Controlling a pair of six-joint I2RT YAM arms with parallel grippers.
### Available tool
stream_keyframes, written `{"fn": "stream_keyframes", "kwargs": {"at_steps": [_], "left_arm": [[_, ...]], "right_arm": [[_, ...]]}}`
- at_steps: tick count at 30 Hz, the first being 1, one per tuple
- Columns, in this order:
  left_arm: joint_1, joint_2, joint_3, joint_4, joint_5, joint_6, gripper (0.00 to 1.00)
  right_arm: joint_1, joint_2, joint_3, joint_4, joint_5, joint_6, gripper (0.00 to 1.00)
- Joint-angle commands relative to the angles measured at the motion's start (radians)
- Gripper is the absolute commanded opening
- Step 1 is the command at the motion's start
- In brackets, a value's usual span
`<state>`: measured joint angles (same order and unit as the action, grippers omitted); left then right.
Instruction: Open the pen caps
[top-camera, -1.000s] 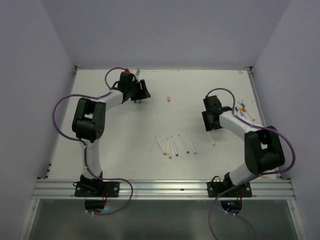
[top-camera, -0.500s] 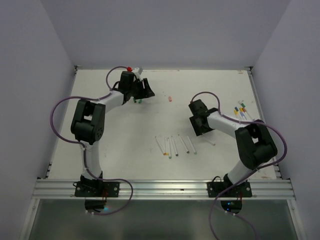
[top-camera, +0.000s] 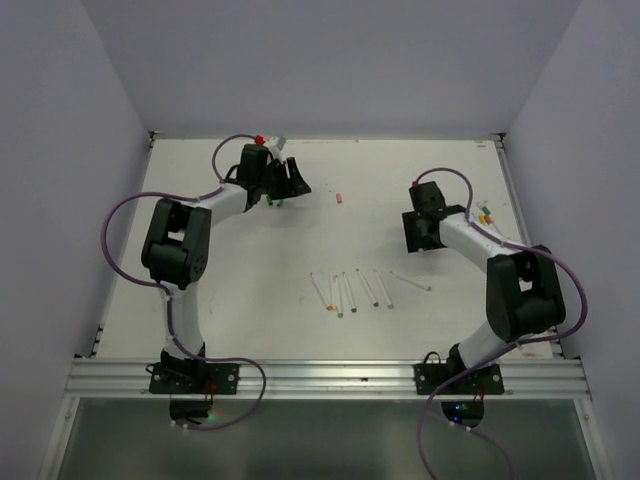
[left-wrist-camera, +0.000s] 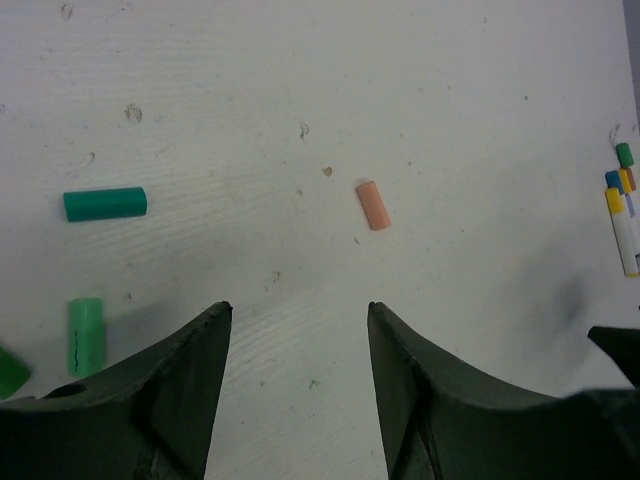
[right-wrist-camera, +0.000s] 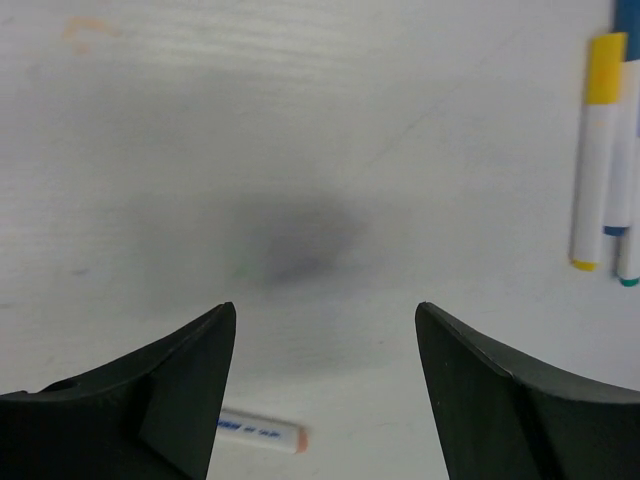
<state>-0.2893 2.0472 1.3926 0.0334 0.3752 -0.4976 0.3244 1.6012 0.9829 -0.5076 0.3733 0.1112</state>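
Since a second ago your right hand has swung in toward the middle of the table and come back out. It now hangs left of the capped pens bunched by the right edge. The loose pen has changed too. It lay almost straight up the overhead view under that hand, and it now lies slanted, just right of the row of pens at the centre, which has not shifted.

Your right hand stands wide with nothing between the fingers. In its wrist view the loose pen shows at the bottom edge, a pale orange end poking out beside the left finger, apart from it. The capped pens lie off to the upper right, the nearest one wearing a yellow cap.

Your left hand has edged slightly to the right at the far left of the table, with no change over the last half second. That hand is partly spread and holds nothing. Ahead of it an orange cap lies loose on the table. To the left lie a dark green cap and a light green cap, apart from each other and from the fingers. The orange cap stays where it was, between the two hands.
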Motion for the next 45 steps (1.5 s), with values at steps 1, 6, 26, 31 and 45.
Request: {"fn": "stream_keyframes", "kwargs": {"at_steps": [1,6,26,31,45], "left_arm": [[-0.005,-0.056,-0.027,0.092,0.044,-0.03,0.6],[-0.011,-0.059,-0.043,0.134,0.096,-0.045,0.61],[-0.011,-0.035,-0.041,0.198,0.163,-0.056,0.61],[-0.011,-0.035,-0.04,0.195,0.163,-0.052,0.61],[-0.011,-0.025,-0.041,0.211,0.169,-0.058,0.61]], "right_arm": [[-0.154,0.015,0.078,0.093,0.024,-0.05,0.76],[-0.26,0.156,0.152,0.11,-0.008,-0.079,0.75],[-0.487,0.212,0.102,0.242,-0.24,-0.045,0.75],[-0.493,0.213,0.114,0.238,-0.238,-0.047,0.75],[-0.507,0.137,0.072,0.239,-0.209,-0.076,0.74]]}}
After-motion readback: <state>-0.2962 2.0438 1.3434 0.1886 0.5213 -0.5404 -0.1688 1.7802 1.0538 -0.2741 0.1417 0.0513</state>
